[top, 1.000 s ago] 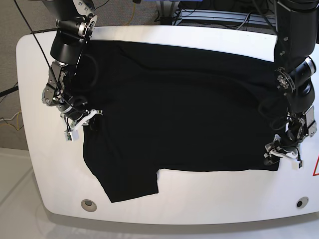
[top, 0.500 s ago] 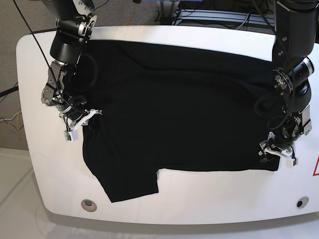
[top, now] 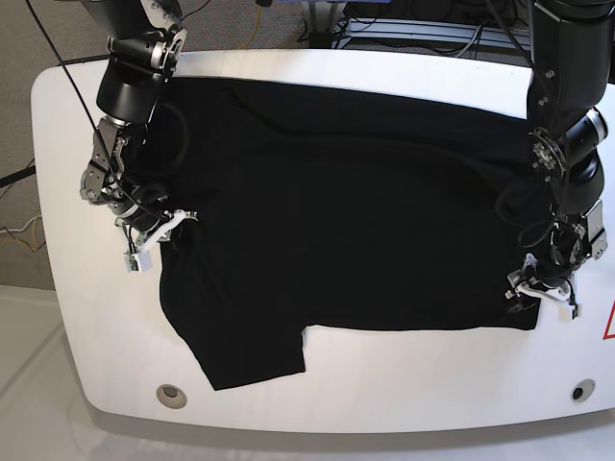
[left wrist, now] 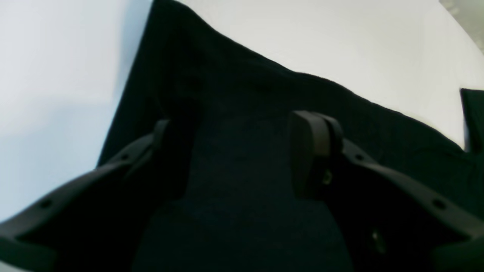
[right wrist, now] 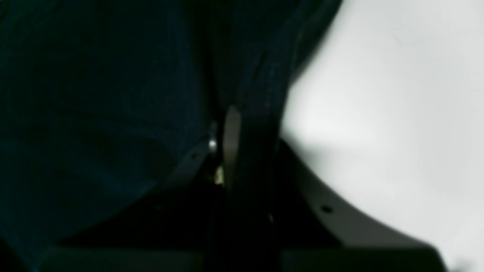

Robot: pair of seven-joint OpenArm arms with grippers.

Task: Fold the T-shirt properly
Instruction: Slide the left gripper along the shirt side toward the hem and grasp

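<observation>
The black T-shirt (top: pixel 346 211) lies spread flat on the white table (top: pixel 404 384), with one sleeve (top: pixel 245 351) pointing to the front left. My left gripper (top: pixel 540 293) rests at the shirt's front right corner. In the left wrist view it (left wrist: pixel 238 151) stands open, its fingers (left wrist: pixel 310 151) straddling the cloth (left wrist: pixel 242 94) near the edge. My right gripper (top: pixel 159 235) is at the shirt's left edge. The right wrist view shows it (right wrist: pixel 227 143) shut, pinching a hemmed fold of the shirt (right wrist: pixel 261 94). No printed mark shows.
The table's curved front edge has round fittings at the left (top: pixel 171 394) and right (top: pixel 578 391). A red mark (top: pixel 610 322) sits at the right border. Cables and a metal frame (top: pixel 423 29) lie behind the table.
My left gripper shifted slightly inward along the shirt's front right corner, then back a little; its jaws stayed apart. The right gripper and the shirt have not moved.
</observation>
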